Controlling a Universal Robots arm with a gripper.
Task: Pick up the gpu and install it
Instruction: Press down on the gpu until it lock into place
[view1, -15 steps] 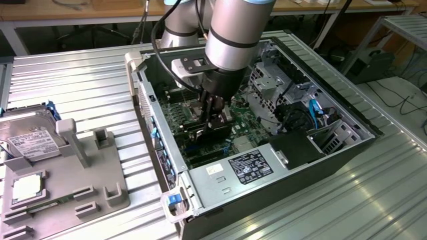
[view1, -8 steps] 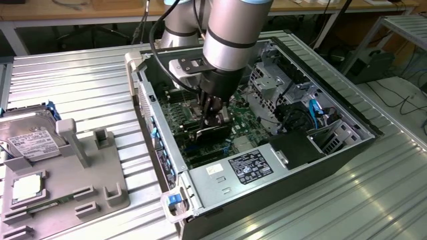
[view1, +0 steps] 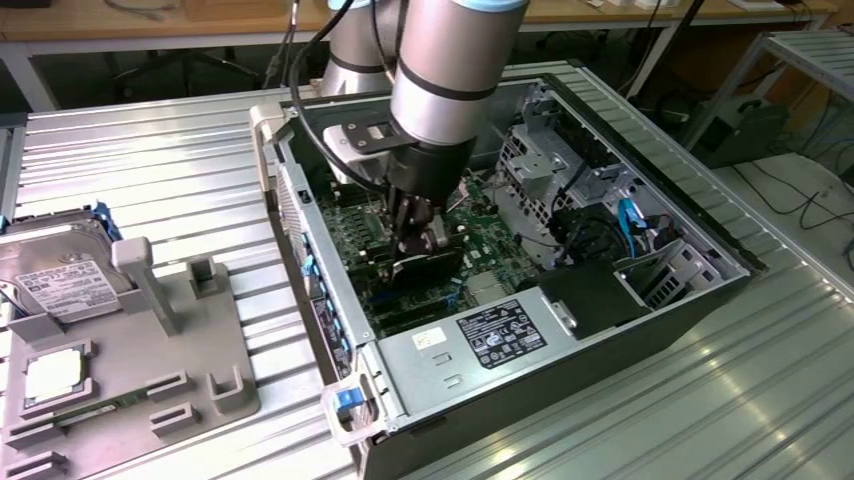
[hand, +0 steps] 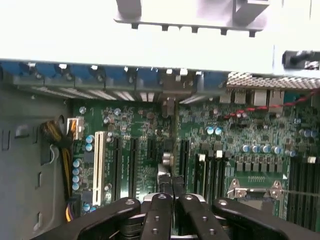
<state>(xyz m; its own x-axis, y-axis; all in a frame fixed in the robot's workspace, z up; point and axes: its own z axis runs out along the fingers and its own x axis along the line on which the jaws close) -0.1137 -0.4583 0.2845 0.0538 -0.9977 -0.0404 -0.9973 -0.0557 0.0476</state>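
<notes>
Gripper (view1: 424, 240) fingers are pinching the gpu (view1: 430, 268) edge-on, holding it upright inside the open computer case (view1: 667, 300), just above the green motherboard (hand: 140, 135), pickup apparently done, seating seemingly unfinished.

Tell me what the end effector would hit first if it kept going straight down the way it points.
Likely the green motherboard: the end effector, shut on the gpu, points down at its slots inside the computer case. Depth is unclear.
</notes>
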